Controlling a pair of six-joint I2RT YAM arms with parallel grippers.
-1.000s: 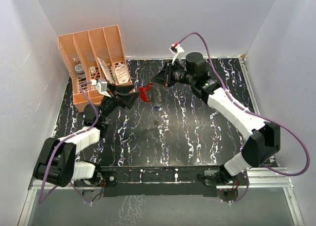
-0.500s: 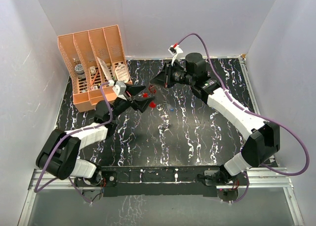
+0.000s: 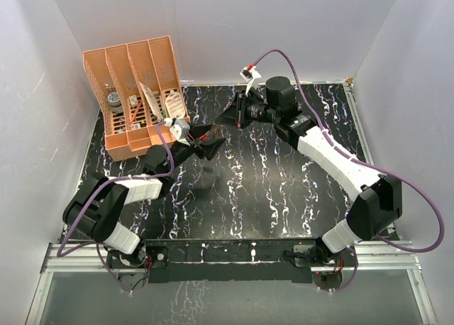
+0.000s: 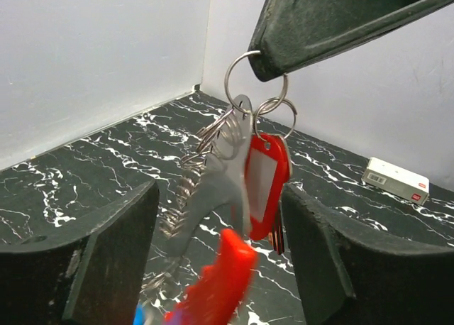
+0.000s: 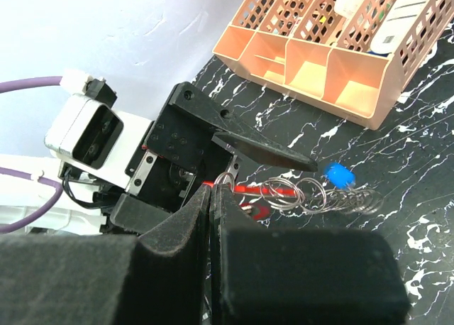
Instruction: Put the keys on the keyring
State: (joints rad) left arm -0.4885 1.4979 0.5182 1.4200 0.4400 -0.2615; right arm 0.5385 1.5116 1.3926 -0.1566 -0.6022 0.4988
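Observation:
My right gripper (image 5: 214, 190) is shut, pinching a silver ring at the top of the keyring (image 4: 268, 183), a red oval with a whitish-grey face. The bunch hangs from that gripper's tip (image 4: 266, 66) with more silver rings and a coiled chain (image 4: 186, 197). A red key (image 4: 223, 282) shows blurred at the bottom of the bunch, and a blue key (image 5: 339, 176) at the chain's end. My left gripper (image 4: 220, 211) is open, one finger on each side of the hanging bunch, apart from it. From above, the two grippers (image 3: 209, 144) (image 3: 227, 118) meet over the back left of the table.
An orange slotted organiser (image 3: 135, 91) holding small items stands at the back left, close behind the left arm. A small white box (image 4: 396, 178) lies by the far wall. White walls enclose the black marbled table (image 3: 284, 190).
My left gripper has swung right and down from beside the organiser until its fingers straddle the hanging bunch. The bunch is swinging. The right gripper has stayed shut in place.

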